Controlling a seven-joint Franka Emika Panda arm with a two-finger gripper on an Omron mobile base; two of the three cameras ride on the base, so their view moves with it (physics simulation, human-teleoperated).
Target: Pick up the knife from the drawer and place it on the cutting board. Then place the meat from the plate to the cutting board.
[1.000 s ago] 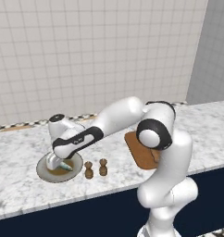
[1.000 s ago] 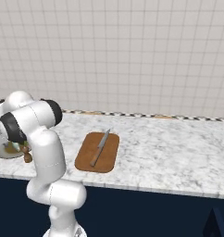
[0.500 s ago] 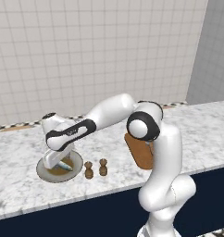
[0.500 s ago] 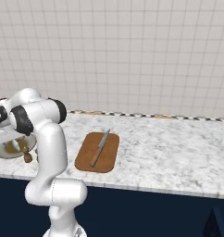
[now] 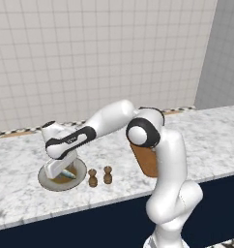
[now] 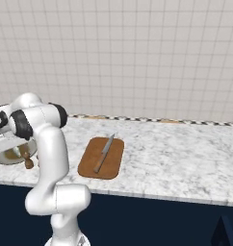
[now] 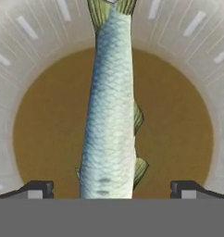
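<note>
The meat (image 7: pixel 111 115), a pale blue-green fish, lies on the brown centre of the round plate (image 7: pixel 44 120). My gripper (image 7: pixel 111 190) hangs open just above it, one dark fingertip (image 7: pixel 35 189) on each side of the fish. In the left base view the hand reaches down onto the plate (image 5: pixel 46 180) at the counter's left, the meat (image 5: pixel 69 173) beside it. The knife (image 6: pixel 104 153) rests diagonally on the reddish-brown cutting board (image 6: pixel 101 166). The arm covers part of the cutting board (image 5: pixel 147 164) in the left base view. The drawer is out of view.
Two small brown shakers (image 5: pixel 93 178) (image 5: pixel 108 175) stand just right of the plate, near the counter's front edge. A tiled wall runs behind the marble counter (image 6: pixel 186 153), and navy cabinet fronts lie below it.
The hand has shifted a little left and sunk lower over the plate, while the elbow has risen. The jaws have stayed open. Knife and board have not moved.
</note>
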